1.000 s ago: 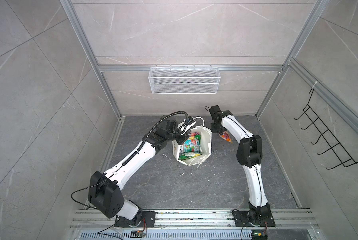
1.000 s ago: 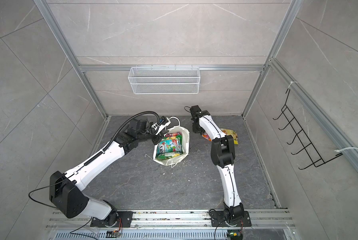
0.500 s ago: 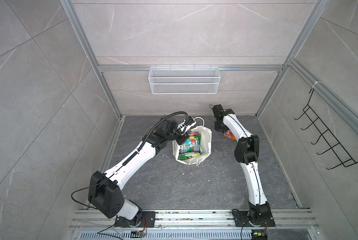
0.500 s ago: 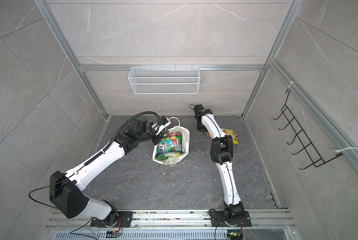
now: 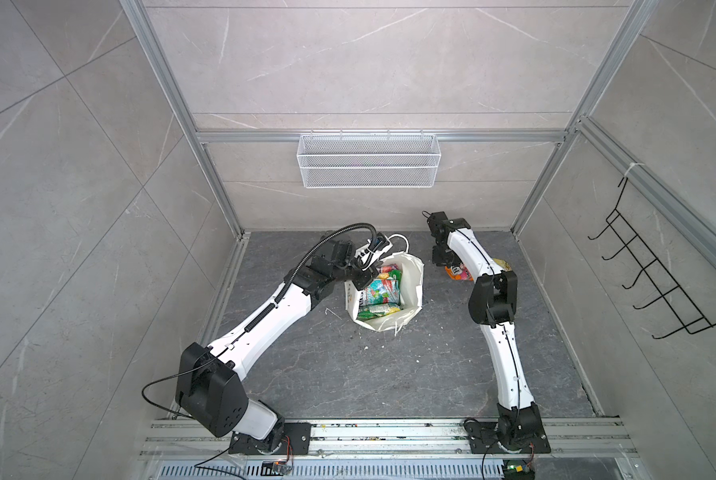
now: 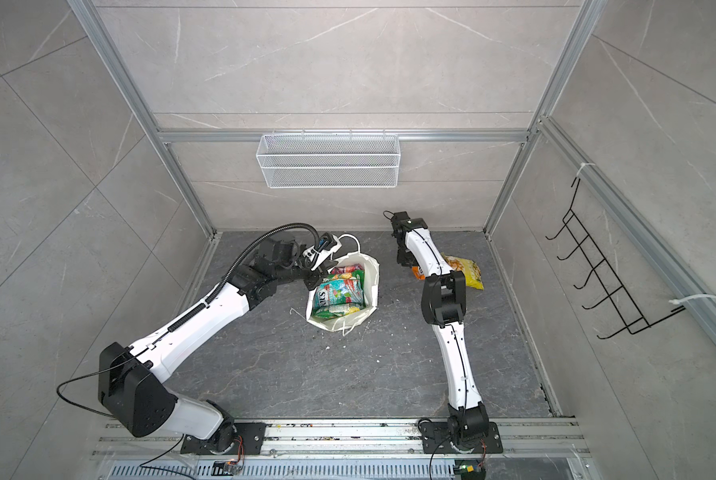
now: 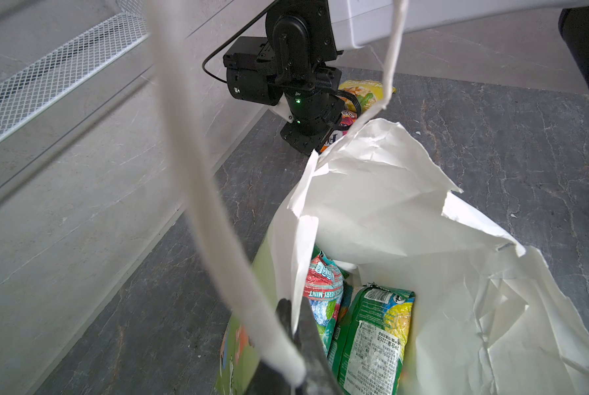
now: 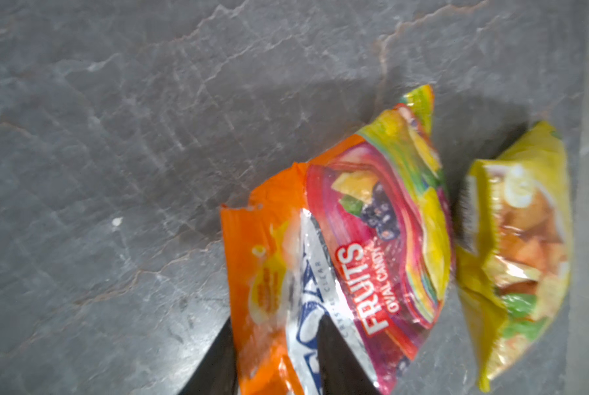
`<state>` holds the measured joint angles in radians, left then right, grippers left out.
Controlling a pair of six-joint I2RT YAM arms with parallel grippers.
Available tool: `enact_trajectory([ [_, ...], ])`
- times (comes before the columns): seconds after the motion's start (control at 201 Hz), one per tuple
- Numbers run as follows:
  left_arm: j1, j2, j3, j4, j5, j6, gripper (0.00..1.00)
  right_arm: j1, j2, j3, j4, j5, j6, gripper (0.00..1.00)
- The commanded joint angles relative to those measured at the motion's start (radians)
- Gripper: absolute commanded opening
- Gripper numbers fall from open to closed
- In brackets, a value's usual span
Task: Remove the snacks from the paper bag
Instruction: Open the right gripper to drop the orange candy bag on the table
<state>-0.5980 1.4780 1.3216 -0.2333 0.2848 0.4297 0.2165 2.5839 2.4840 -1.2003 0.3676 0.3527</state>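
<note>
The paper bag [image 5: 414,282] stands open near the middle of the grey bench [image 5: 389,374]. It is white and crumpled, its rim torn and ragged in the left wrist view, with a pale green printed outer side. One white cord handle [image 7: 197,171] loops up close to that camera, blurred. The left hand [image 7: 294,328] is closed tight on the bag's rim beside that handle, with the paper pinched between its dark fingers. Inside, glossy pouches lie stacked. A teal pouch [image 6: 339,291] is on top and a green-yellow pouch [image 7: 378,325] shows its printed back. Anything beneath them is hidden, and how many the bag holds cannot be told. To the right of the bag, well apart from it, an orange pouch [image 8: 320,256] marked "FRUITS OVAL CANDY" lies flat on the bench, with a yellow pouch [image 8: 525,239] just beside it. The right hand [image 8: 276,359] is over the orange pouch's end with its jaws parted, one finger on each side of the foil. Whether either finger presses the foil cannot be made out. In both top views the right arm [image 5: 468,253] covers much of the orange pouch.
</note>
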Motion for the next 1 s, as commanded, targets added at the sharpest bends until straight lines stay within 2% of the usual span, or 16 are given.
enact_trajectory([
  [0.0,-0.011,-0.039,0.018,0.044,0.031,0.006,0.0,0.004,-0.059,0.006,0.0,-0.1,0.018,0.45],
  [0.06,-0.011,-0.03,0.032,0.031,0.036,0.007,0.0,0.005,-0.086,0.001,0.011,-0.152,0.022,0.52],
  [0.184,-0.011,-0.021,0.053,0.016,0.035,0.007,0.0,0.005,-0.173,-0.04,0.049,-0.25,0.025,0.54],
  [0.304,-0.011,-0.023,0.05,0.023,0.035,0.005,0.0,0.001,-0.293,-0.151,0.13,-0.317,0.014,0.58],
  [0.453,-0.011,-0.021,0.042,0.027,0.028,0.005,0.0,-0.022,-0.455,-0.384,0.286,-0.357,0.005,0.56],
  [0.552,-0.012,-0.022,0.039,0.031,0.032,0.003,0.0,-0.072,-0.515,-0.529,0.376,-0.408,0.011,0.51],
  [0.672,-0.012,-0.027,0.033,0.041,0.043,0.001,0.0,-0.108,-0.507,-0.599,0.386,-0.359,-0.024,0.43],
  [0.762,-0.011,-0.024,0.032,0.043,0.048,-0.003,0.0,-0.127,-0.498,-0.637,0.372,-0.327,-0.046,0.42],
  [0.866,-0.012,-0.021,0.03,0.043,0.049,-0.005,0.0,-0.153,-0.522,-0.726,0.433,-0.29,-0.052,0.43],
  [0.995,-0.011,-0.015,0.031,0.043,0.048,-0.005,0.0,-0.195,-0.496,-0.729,0.413,-0.281,-0.057,0.42],
])
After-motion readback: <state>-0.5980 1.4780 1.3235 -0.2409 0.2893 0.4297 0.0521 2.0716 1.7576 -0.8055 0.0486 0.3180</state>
